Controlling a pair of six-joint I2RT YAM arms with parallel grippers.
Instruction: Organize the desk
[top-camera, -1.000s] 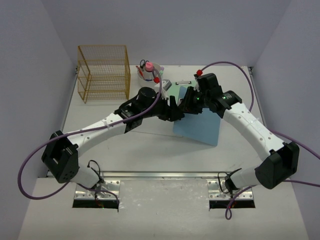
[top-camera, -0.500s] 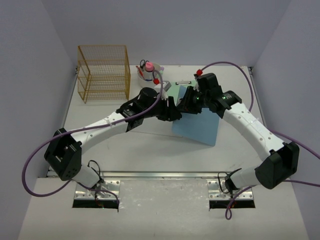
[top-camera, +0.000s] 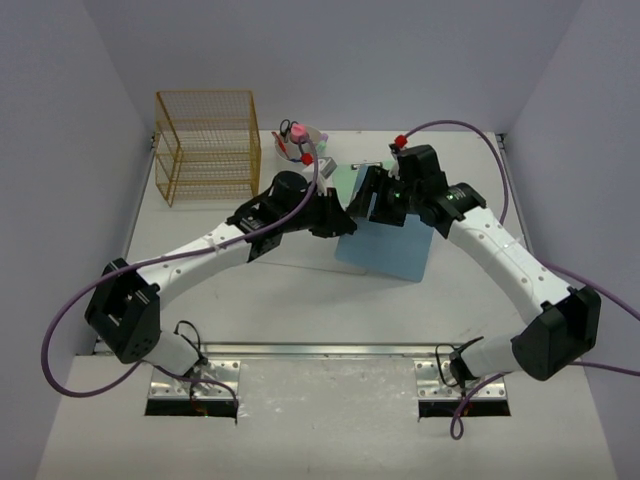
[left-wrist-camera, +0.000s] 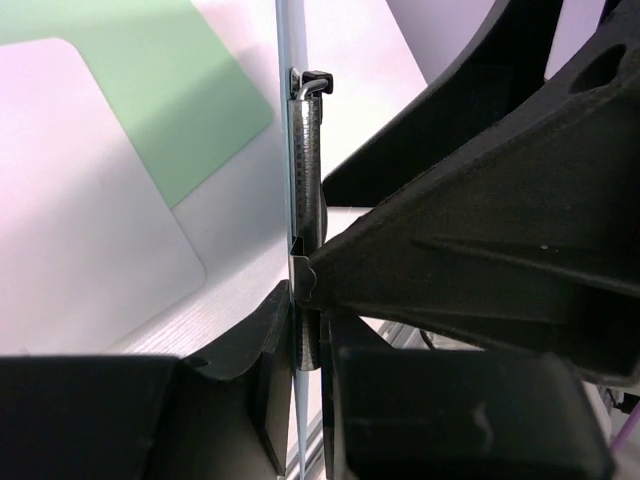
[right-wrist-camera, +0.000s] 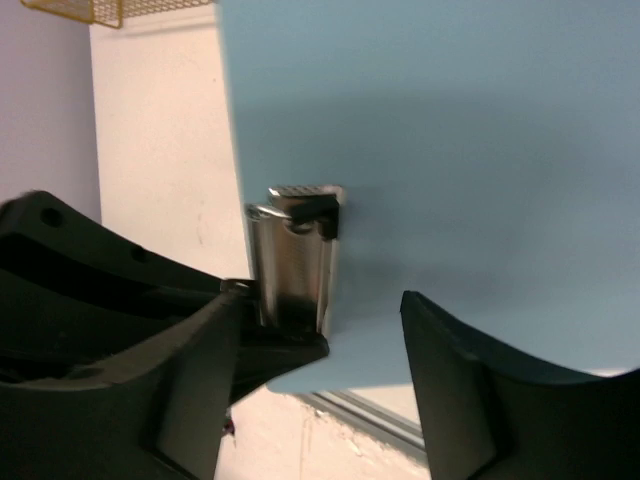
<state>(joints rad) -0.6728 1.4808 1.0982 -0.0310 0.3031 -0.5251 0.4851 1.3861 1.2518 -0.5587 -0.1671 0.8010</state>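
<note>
A blue clipboard (top-camera: 388, 247) is held up off the white desk (top-camera: 200, 275), tilted on edge. My left gripper (top-camera: 338, 222) is shut on its end, right by the metal clip (left-wrist-camera: 307, 150); in the left wrist view (left-wrist-camera: 305, 370) the board (left-wrist-camera: 283, 120) shows edge-on between the jaws. My right gripper (top-camera: 366, 195) is open just beside the same end. In the right wrist view (right-wrist-camera: 320, 335) its fingers (right-wrist-camera: 460, 390) stand wide apart in front of the blue board (right-wrist-camera: 430, 120) and its clip (right-wrist-camera: 295, 255), not touching them.
A green clipboard (top-camera: 346, 180) lies on the desk under the grippers, and a pale sheet (left-wrist-camera: 70, 220) lies beside it. A yellow wire basket (top-camera: 205, 145) stands at the back left. A cup of pink and red items (top-camera: 298, 140) stands behind the grippers.
The blue clipboard and my left gripper have shifted a little left and towards the back. My right gripper has drawn back slightly from the board's end.
</note>
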